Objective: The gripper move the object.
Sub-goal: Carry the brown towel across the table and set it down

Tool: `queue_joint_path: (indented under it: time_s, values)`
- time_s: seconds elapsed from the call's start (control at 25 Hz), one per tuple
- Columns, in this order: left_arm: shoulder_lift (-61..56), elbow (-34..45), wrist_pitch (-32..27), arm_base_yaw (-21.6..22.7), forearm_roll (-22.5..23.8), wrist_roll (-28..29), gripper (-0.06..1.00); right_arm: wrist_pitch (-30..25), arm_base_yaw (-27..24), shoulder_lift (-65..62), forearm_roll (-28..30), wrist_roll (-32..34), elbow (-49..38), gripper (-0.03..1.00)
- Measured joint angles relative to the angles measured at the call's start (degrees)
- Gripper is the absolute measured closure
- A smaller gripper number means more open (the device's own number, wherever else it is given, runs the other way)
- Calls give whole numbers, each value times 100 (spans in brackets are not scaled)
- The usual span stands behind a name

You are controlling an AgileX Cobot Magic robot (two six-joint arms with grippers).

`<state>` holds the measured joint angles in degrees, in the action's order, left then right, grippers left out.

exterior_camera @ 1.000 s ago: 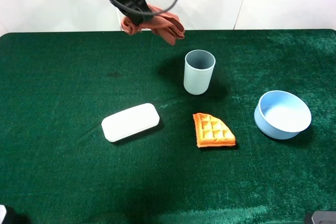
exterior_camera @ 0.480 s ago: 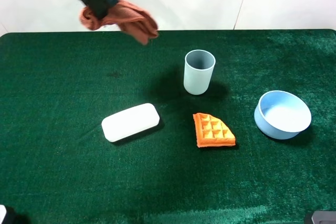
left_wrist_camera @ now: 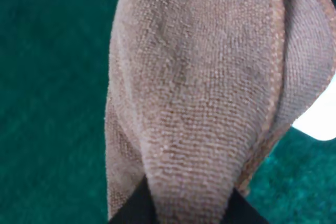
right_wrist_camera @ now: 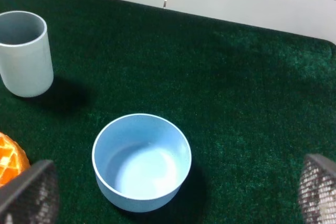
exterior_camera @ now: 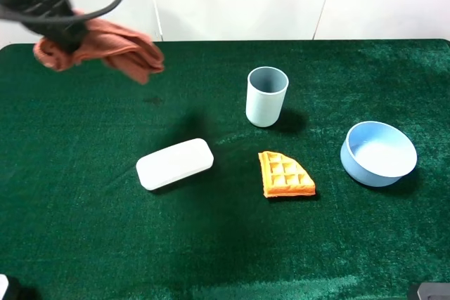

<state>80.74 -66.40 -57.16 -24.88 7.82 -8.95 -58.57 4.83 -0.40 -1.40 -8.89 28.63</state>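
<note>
The green table [exterior_camera: 84, 244] carries a cup [exterior_camera: 266, 96], bowl [exterior_camera: 378, 153], waffle piece [exterior_camera: 285, 175] and perhaps a white case [exterior_camera: 174, 163].

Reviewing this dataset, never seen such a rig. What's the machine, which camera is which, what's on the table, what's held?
It is a robot with two arms, each ending in a two-finger gripper. One picture comes from a camera mounted high, looking down on the green table. The other two come from a camera on each wrist.

On the table are a white oblong case, an upright grey-blue cup, an orange waffle piece and a light blue bowl, all apart from one another.

The left gripper holds a rust-brown cloth in the air over the table's far left part. Its wrist camera sees mostly that cloth and the green table.

The right gripper is open and empty. Its wrist camera looks at the bowl and the cup.
</note>
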Motion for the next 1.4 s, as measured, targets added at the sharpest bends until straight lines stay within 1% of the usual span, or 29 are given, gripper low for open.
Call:
queue_joint_path:
  time_s: [0.16, 0.28, 0.52, 0.64, 0.92, 1.16, 1.28, 1.4]
  values:
    - [-396, 679, 341, 233, 96, 197, 84, 0, 0, 0, 0, 0, 0, 27]
    - [-442, 1108, 647, 294, 103, 274, 84, 0, 0, 0, 0, 0, 0, 27]
    - [-447, 1966, 1828, 300, 158, 496, 84, 0, 0, 0, 0, 0, 0, 27]
    - [-447, 2294, 2138, 300, 290, 772, 84, 0, 0, 0, 0, 0, 0, 27]
    - [-452, 2766, 2209, 300, 533, 1588, 84, 0, 0, 0, 0, 0, 0, 27]
    - [-458, 3068, 2396, 300, 1116, 2391, 84, 0, 0, 0, 0, 0, 0, 27]
    - [-463, 3295, 2718, 300, 1178, 2514, 84, 0, 0, 0, 0, 0, 0, 27]
    - [-463, 3575, 3018, 300, 1102, 2557, 84, 0, 0, 0, 0, 0, 0, 27]
